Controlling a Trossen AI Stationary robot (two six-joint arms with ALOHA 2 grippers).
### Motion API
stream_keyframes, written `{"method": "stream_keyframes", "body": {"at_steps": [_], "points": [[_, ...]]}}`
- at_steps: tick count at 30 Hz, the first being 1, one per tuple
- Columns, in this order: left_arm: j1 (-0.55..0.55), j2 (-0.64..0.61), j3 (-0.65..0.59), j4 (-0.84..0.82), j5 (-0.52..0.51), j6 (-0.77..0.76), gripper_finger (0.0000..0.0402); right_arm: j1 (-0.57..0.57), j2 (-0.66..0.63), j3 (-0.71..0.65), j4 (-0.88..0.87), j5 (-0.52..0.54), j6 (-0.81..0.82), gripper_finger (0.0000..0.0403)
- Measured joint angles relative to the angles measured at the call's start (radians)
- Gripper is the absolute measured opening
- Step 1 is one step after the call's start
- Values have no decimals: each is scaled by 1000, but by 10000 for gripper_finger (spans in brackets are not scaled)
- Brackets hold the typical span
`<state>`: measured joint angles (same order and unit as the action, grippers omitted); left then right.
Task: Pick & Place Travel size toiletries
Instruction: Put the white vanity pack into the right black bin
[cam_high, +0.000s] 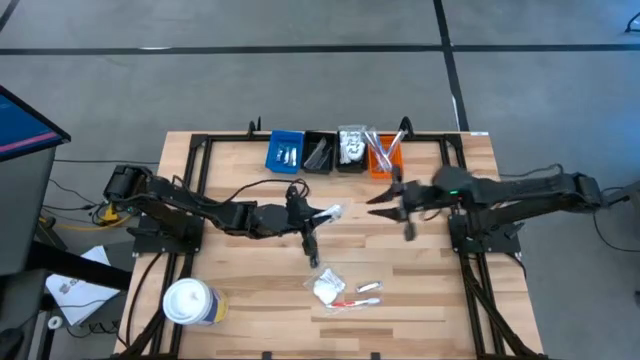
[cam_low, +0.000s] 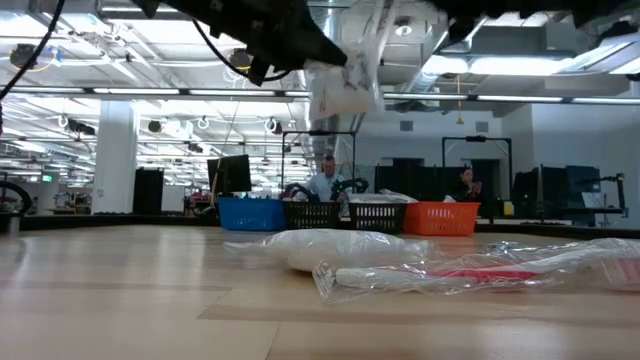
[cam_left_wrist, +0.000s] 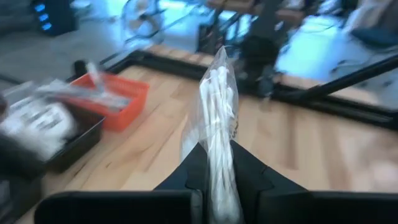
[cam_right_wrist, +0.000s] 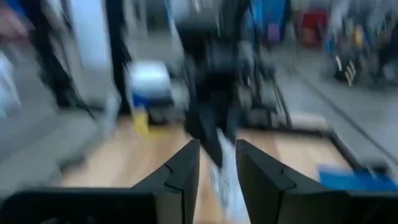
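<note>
My left gripper (cam_high: 312, 214) is above the table's middle, shut on a clear sachet with white contents (cam_left_wrist: 217, 106), which also shows high up in the low view (cam_low: 340, 82). My right gripper (cam_high: 384, 205) hovers open to the right of it, in front of the orange bin; the sachet (cam_right_wrist: 222, 177) lies beyond its fingers, apart from them. More toiletries lie flat on the near part of the table: a white sachet (cam_high: 328, 288), a red stick in clear wrap (cam_high: 352, 302) and a small white item (cam_high: 369, 288). My left gripper pinches the sachet between its two fingers at one end (cam_left_wrist: 219, 177). The rest of the sachet sticks out past the fingertips toward the table's right. It is lifted clear of the table (cam_low: 340, 82).
Along the far edge stand a blue bin (cam_high: 285, 150), a black bin (cam_high: 319, 152), a black bin with white sachets (cam_high: 351, 147) and an orange bin with sticks (cam_high: 384, 156). A white tub with a yellow label (cam_high: 190, 302) stands at the near left corner.
</note>
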<state>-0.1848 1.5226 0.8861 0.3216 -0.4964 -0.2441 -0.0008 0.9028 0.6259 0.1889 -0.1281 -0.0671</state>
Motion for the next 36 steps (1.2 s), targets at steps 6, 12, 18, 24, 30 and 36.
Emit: {"method": "stream_keyframes", "body": {"at_steps": [6,12,18,24,30,36], "points": [[13,-19,-100,362,248,30,24,-21,-134,-141,223,-150,58,98],[44,-18,-125,454,440,-28,24,-4,-109,-138,208,-160,61,98],[40,-17,-125,448,401,-19,24,2,17,-66,126,-160,67,98],[39,-17,-125,413,381,-17,24,16,137,-17,121,-163,59,108],[39,-17,-126,406,381,-15,24,35,207,19,114,-163,57,151],[39,-17,-126,400,394,2,24,6,231,24,83,-159,58,195]]}}
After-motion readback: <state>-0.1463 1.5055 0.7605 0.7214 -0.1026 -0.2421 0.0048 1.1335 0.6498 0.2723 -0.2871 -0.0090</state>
